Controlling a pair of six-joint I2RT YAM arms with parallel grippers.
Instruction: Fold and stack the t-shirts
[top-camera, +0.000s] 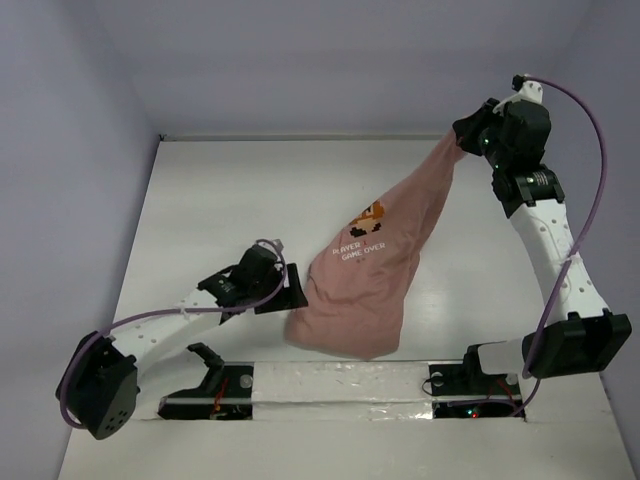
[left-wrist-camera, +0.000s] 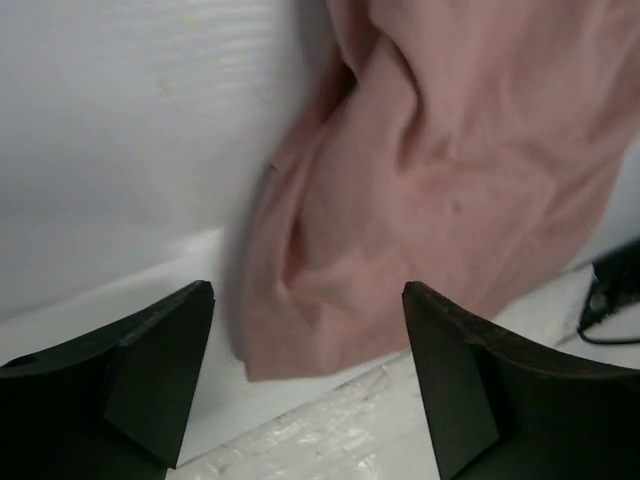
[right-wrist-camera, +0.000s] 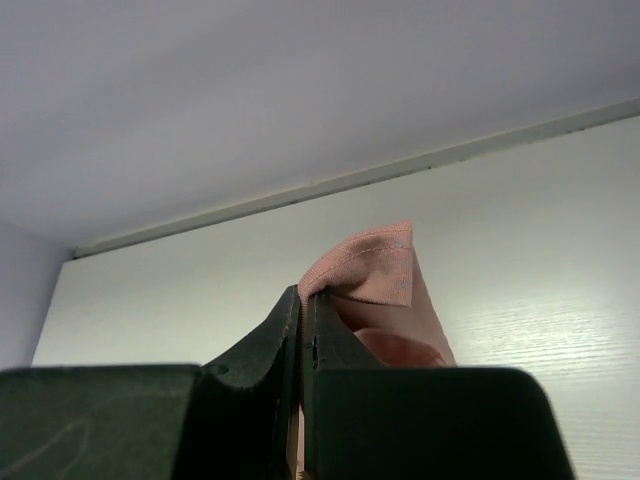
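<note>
The dusty-pink t-shirt (top-camera: 375, 270) hangs bunched from my right gripper (top-camera: 463, 141), raised at the far right. Its pixel graphic (top-camera: 368, 217) and white lettering face the camera, and its lower end rests on the table near the front. In the right wrist view the jaws are pressed together on a stitched hem of the shirt (right-wrist-camera: 370, 268). My left gripper (top-camera: 297, 291) is open, low over the table just left of the shirt's lower edge. In the left wrist view its fingers (left-wrist-camera: 170, 370) are spread wide, with the hanging shirt (left-wrist-camera: 420, 190) just ahead, not touching.
A taped strip (top-camera: 330, 385) runs along the table's near edge by the arm bases. A black cable or mount (left-wrist-camera: 610, 300) lies at the right of the left wrist view. The white table (top-camera: 220, 200) is walled at the left and back.
</note>
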